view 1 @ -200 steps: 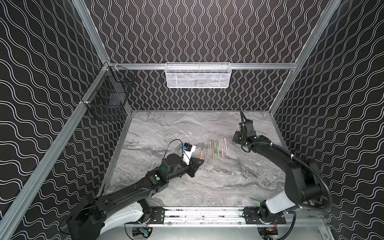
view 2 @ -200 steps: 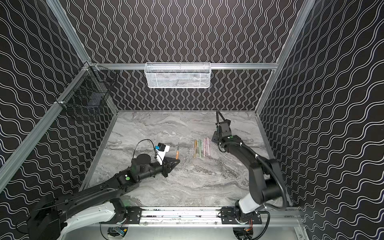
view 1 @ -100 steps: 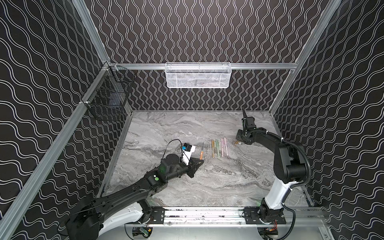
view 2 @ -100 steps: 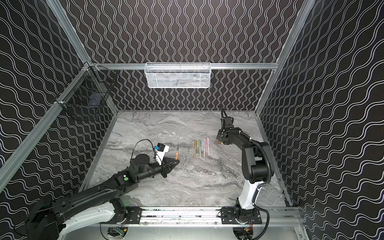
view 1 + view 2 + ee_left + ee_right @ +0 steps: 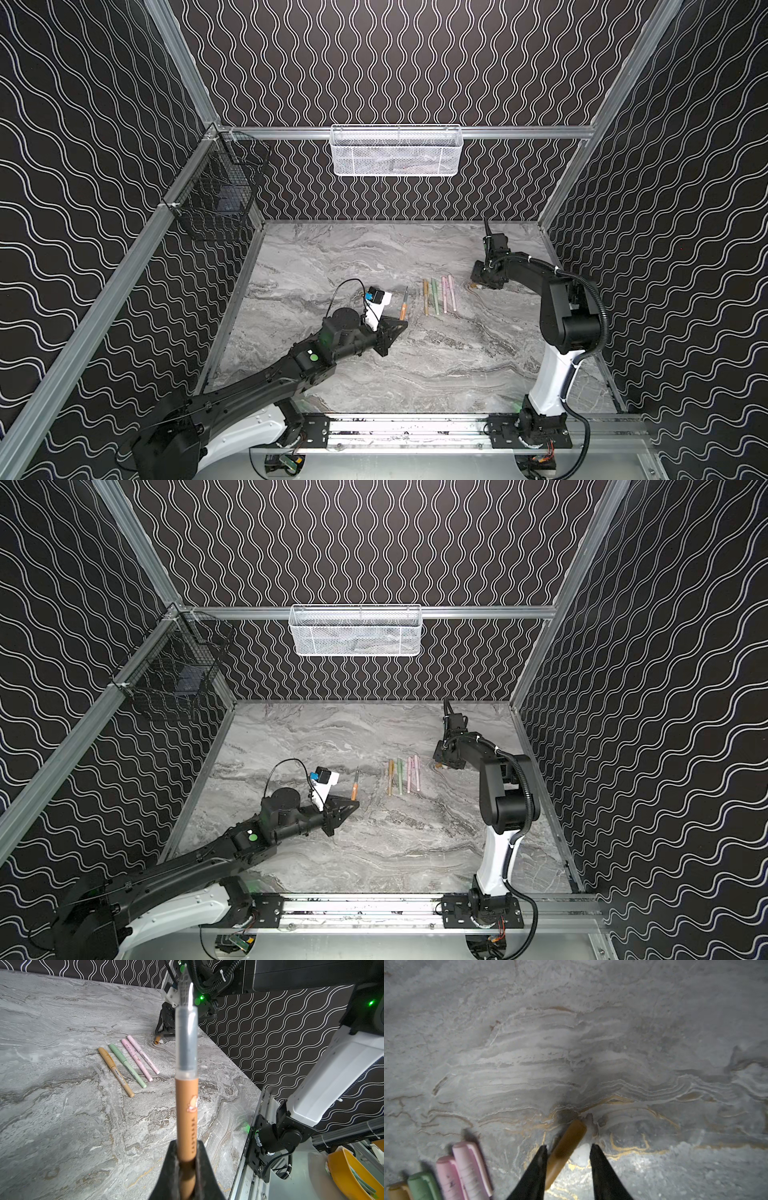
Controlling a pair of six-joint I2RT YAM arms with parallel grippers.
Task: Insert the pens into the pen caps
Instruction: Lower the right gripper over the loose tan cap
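On the grey marbled desk point(image 5: 415, 374), right of its middle, four capped pens point(image 5: 126, 1065) lie side by side in a row: one tan-orange, one pale green and two pale pink. Just left of that row in both top views, the left end effector point(image 5: 186, 1147) is clamped on the barrel of the tan-orange pen point(image 5: 186, 1105). It holds the pen clear of the desk, uncapped, with the tip pointing away from the wrist. Right of the row, the right end effector point(image 5: 568, 1145) is down at the desk, its fingers point(image 5: 537, 1167) apart and straddling the tan-orange pen cap point(image 5: 571, 1136). The cap lies flat and slanted between them, close against one finger and clear of the other.
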